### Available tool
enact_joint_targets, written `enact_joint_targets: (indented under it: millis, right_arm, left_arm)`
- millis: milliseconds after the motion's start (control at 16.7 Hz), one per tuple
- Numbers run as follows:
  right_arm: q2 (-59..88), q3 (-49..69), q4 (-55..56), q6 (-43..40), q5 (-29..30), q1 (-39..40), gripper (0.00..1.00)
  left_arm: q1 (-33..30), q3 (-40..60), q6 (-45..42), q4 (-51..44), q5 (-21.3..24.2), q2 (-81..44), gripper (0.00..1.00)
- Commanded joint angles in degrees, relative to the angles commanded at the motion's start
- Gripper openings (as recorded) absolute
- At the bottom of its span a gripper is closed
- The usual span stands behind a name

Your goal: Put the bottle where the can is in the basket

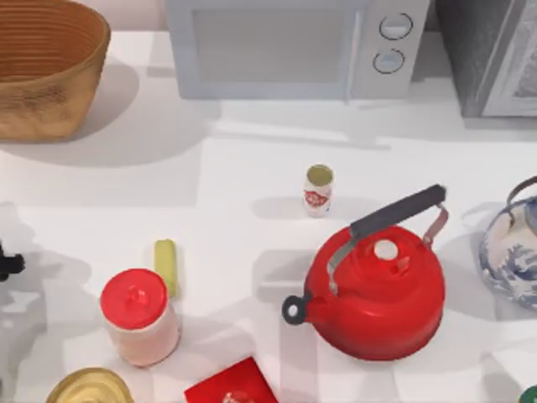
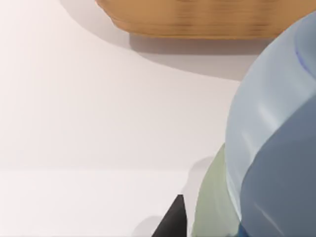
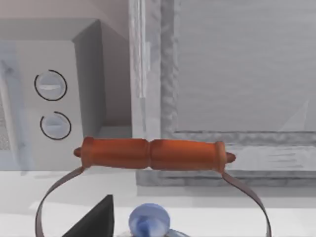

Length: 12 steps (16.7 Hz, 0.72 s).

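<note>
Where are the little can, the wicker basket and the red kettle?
can (image 1: pixel 318 191), top view, its red label.
basket (image 1: pixel 46 105), top view, its outer woven wall.
red kettle (image 1: pixel 377 302), top view, its round body.

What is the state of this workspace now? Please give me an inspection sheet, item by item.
Surface: white table, shadowed in places.
Job's things: can upright on the table, apart from the red kettle, not in the basket at the far left. A pale blue rounded body near the left wrist camera may be the bottle; cannot confirm.
Clutter: red-lidded jar, yellow stick, gold-topped tin, red box, blue-and-white teapot.
Grippers: left gripper at the left edge; right gripper near the teapot's orange handle.
Cables: nothing seen.
Surroundings: microwave, grey cabinet.
</note>
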<state>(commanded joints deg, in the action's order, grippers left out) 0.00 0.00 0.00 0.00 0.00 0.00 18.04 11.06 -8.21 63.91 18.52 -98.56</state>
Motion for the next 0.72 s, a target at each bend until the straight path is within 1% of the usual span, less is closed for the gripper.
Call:
enact_joint_targets:
  millis: [120, 180, 720]
  right_arm:
    - [0.0, 0.0, 0.0, 0.0, 0.0, 0.0, 1.0]
    - [0.0, 0.0, 0.0, 0.0, 0.0, 0.0, 1.0]
    - [0.0, 0.0, 0.0, 0.0, 0.0, 0.0, 1.0]
  left_arm:
    - [0.0, 0.0, 0.0, 0.0, 0.0, 0.0, 0.02]
    - [0.0, 0.0, 0.0, 0.0, 0.0, 0.0, 0.0]
    - [0.03, 0.0, -0.04, -0.01, -0.02, 0.0, 0.0]
